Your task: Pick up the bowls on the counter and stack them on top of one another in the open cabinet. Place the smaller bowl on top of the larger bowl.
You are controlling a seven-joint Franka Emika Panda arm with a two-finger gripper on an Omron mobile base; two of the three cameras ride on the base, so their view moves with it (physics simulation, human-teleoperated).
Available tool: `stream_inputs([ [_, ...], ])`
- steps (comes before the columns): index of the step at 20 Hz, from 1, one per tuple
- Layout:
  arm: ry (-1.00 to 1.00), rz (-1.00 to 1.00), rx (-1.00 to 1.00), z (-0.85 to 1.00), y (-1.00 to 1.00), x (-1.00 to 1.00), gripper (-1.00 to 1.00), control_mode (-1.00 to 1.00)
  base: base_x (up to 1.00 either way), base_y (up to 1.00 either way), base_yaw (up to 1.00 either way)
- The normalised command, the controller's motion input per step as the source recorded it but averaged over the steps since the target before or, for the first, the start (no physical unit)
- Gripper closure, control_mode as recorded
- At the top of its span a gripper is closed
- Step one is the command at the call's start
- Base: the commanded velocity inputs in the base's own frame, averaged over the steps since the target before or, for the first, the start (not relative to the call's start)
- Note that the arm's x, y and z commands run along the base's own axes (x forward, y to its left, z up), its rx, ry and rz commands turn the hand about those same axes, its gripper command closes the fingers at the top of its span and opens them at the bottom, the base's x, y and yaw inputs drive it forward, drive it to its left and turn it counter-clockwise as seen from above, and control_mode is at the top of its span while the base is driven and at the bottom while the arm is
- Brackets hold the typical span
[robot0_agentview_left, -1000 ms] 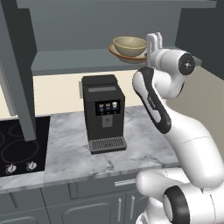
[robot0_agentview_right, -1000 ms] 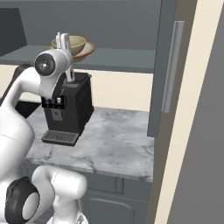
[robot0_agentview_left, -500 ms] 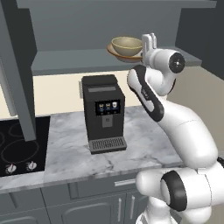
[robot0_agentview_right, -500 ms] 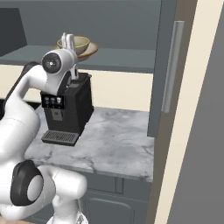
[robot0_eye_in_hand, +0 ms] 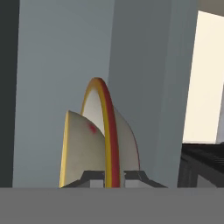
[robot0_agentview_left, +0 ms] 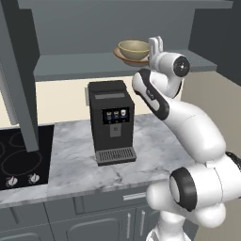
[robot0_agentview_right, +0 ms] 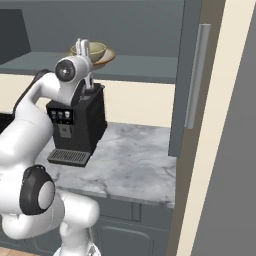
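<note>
The smaller bowl [robot0_agentview_left: 133, 49] [robot0_agentview_right: 95, 50] sits inside the larger bowl [robot0_agentview_left: 123, 57] [robot0_agentview_right: 107, 56], down at the shelf [robot0_agentview_left: 75, 66] of the open cabinet. My gripper [robot0_agentview_left: 155, 44] [robot0_agentview_right: 85, 47] is at the stack's near right edge. In the hand view, which is rolled on its side, the gripper [robot0_eye_in_hand: 114, 177] is shut on the larger bowl's [robot0_eye_in_hand: 111, 131] yellow-red rim, with the smaller bowl [robot0_eye_in_hand: 83, 148] on its inner side. Whether the stack rests on the shelf I cannot tell. The marble counter [robot0_agentview_left: 155, 141] lies below.
A black coffee machine [robot0_agentview_left: 110, 120] [robot0_agentview_right: 77, 125] stands on the counter right under the shelf and my forearm. The open cabinet doors hang at the left [robot0_agentview_left: 19, 70] and at the right [robot0_agentview_right: 187, 75]. A black stovetop [robot0_agentview_left: 19, 155] is at the left.
The gripper and both bowls have moved together a little further into the cabinet, leftward in the left base view. The coffee machine has stayed put.
</note>
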Motion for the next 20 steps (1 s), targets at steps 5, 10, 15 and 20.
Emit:
stream_inputs([
  [5, 0.05, -0.01, 0.00, -0.01, 0.00, 0.26, 1.00, -1.00, 0.00, 0.00, 0.00],
  [10, 0.06, -0.01, 0.00, 0.00, 0.00, 0.25, 1.00, -1.00, 0.00, 0.00, 0.00],
  [15, 0.05, -0.01, 0.00, 0.00, 0.00, 0.27, 1.00, -1.00, 0.00, 0.00, 0.00],
  [20, 0.02, -0.01, 0.00, -0.05, 0.00, 0.31, 1.00, -1.00, 0.00, 0.00, 0.00],
])
